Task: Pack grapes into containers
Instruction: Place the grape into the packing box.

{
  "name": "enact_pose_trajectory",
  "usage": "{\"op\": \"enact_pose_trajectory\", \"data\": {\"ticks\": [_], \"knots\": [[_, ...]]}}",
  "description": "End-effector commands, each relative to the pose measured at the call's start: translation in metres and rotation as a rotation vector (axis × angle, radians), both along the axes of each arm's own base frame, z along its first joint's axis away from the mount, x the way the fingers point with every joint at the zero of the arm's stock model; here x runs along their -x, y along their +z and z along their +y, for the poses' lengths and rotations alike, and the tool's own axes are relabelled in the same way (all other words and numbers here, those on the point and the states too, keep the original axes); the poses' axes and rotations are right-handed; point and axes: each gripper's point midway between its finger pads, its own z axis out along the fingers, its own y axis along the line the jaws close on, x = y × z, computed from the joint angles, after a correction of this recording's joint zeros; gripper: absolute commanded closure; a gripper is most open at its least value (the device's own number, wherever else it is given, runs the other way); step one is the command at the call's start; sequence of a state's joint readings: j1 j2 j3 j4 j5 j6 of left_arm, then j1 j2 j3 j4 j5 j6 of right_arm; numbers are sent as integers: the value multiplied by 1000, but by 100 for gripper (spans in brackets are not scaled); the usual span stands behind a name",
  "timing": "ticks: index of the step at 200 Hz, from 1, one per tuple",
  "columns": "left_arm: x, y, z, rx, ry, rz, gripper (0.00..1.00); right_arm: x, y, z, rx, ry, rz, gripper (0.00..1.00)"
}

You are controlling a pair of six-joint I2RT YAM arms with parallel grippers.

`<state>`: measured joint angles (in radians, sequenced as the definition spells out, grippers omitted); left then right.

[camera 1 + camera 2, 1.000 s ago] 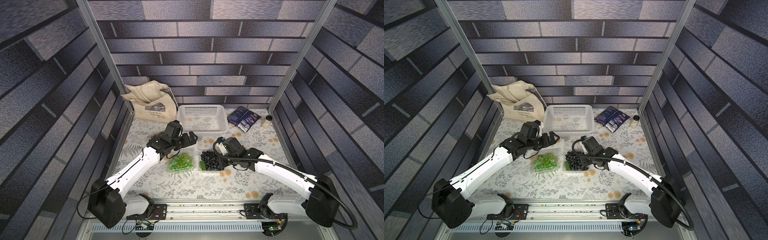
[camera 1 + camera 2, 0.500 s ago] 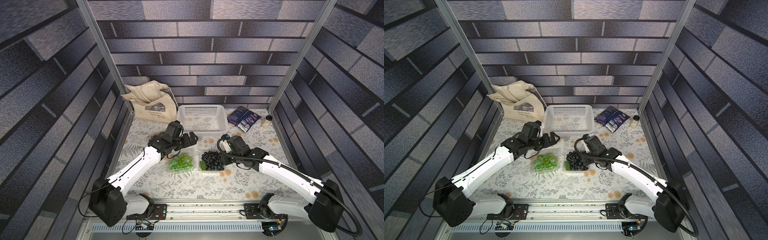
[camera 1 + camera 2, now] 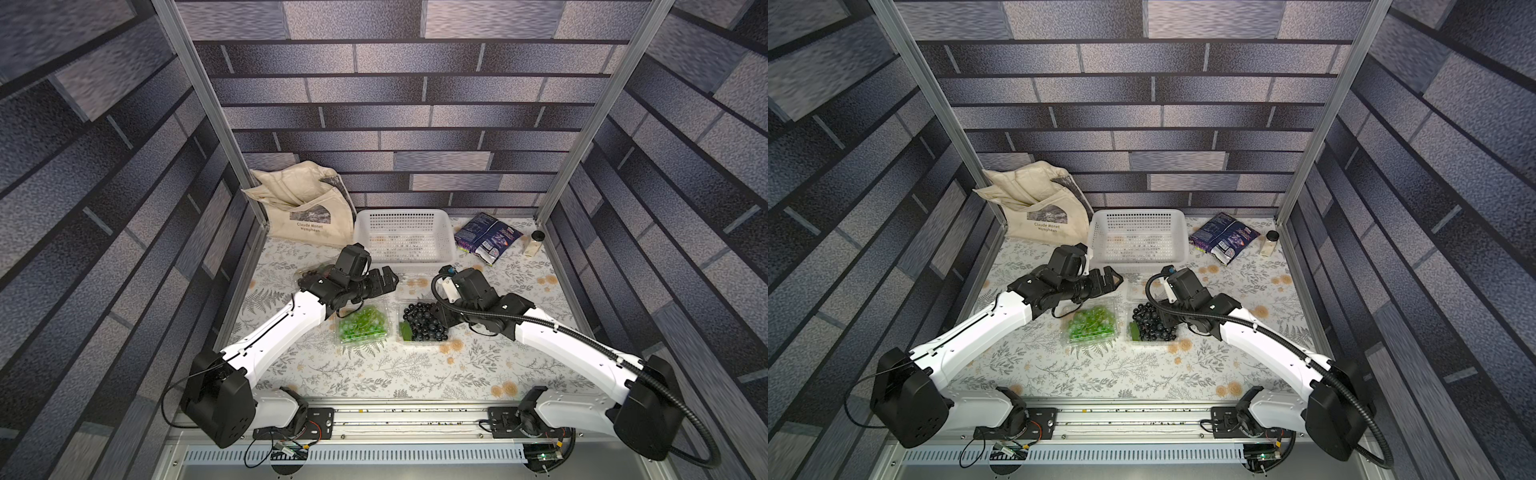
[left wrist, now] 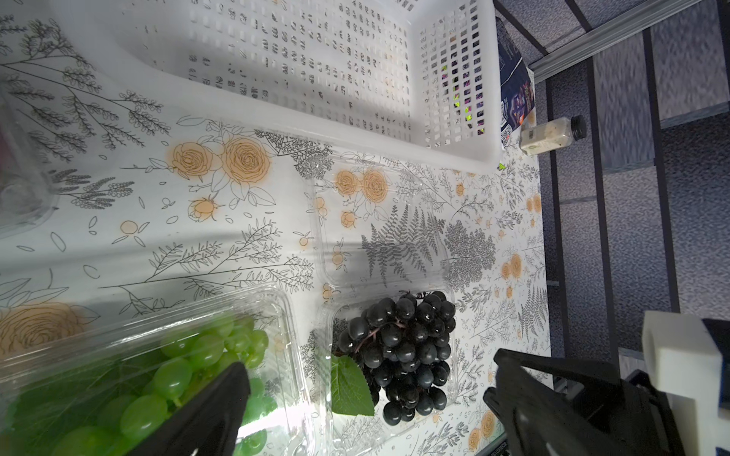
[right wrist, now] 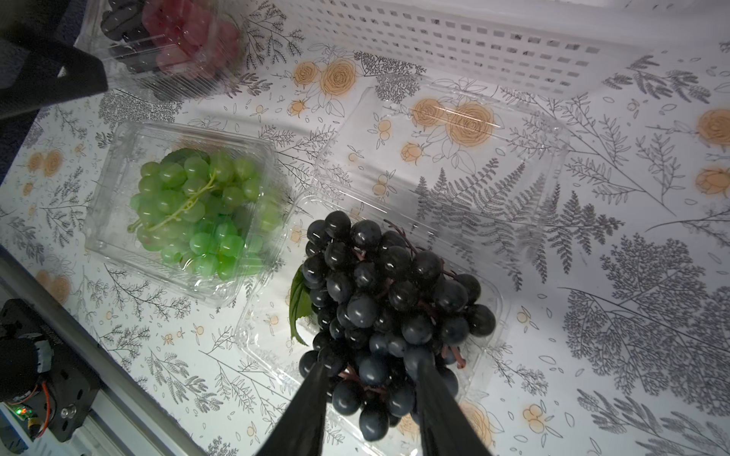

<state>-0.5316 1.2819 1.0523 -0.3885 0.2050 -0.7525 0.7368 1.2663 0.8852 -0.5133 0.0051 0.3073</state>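
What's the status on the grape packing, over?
Left claw open, hovering empty. Right claw parted above the black grapes. Bunch down in its box, lid lying open. Nothing in the way.

L arm (image 3: pixel 282 332) runs from lower left of frame up to centre in both top views, forearm near level; left gripper (image 3: pixel 387 281) points to frame right, jaws spread wide. R arm (image 3: pixel 561 345) runs from lower right, wrist pitched down twd centre; right gripper (image 5: pixel 371 365) jaws partly apart.
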Motion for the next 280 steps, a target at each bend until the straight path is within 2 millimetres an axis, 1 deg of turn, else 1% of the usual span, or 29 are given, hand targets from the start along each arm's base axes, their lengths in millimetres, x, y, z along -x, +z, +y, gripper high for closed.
{"op": "enact_pose_trajectory", "data": {"ticks": [1, 16, 29, 47, 63, 75, 91, 105, 130, 146, 167, 225, 248, 266, 280], "knots": [[1, -8, -2, -9, -3, 19, 0, -6, 11, -9, 8, -32, -36, 63], [1, -9, -2, -14, -4, 21, 0, -6, 18, -11, -1, -30, -56, 59], [1, -10, -3, -22, -7, 23, 0, -7, 27, -10, -19, -23, -78, 58], [1, -13, -5, -38, -16, 25, 0, -8, 37, -3, -58, -3, -103, 57], [1, -16, -7, -46, -24, 29, 0, -11, 39, 5, -86, 12, -104, 58], [0, -17, -8, -47, -26, 27, 0, -15, 35, 13, -98, 28, -96, 58], [0, -18, -9, -48, -31, 24, 0, -21, 24, 23, -101, 34, -75, 62], [-1, -19, -9, -46, -33, 25, 0, -27, 14, 30, -103, 36, -65, 62], [-1, -24, -11, -44, -40, 35, 0, -34, -2, 35, -91, 25, -49, 66], [-2, -26, -11, -45, -42, 40, 0, -34, -11, 36, -89, 19, -27, 68], [-3, -29, -12, -39, -42, 45, 0, -29, -22, 38, -107, 12, 12, 71], [-5, -37, -17, -36, -47, 64, 0, -18, -53, 32, -89, -9, 81, 74], [-7, -38, -18, -36, -50, 65, 0, -15, -53, 31, -98, -13, 85, 74], [-7, -38, -22, -33, -55, 65, 0, -17, -41, 32, -116, -14, 64, 73], [-7, -40, -27, -35, -67, 70, 0, -19, -25, 32, -132, -13, 39, 71]]}}
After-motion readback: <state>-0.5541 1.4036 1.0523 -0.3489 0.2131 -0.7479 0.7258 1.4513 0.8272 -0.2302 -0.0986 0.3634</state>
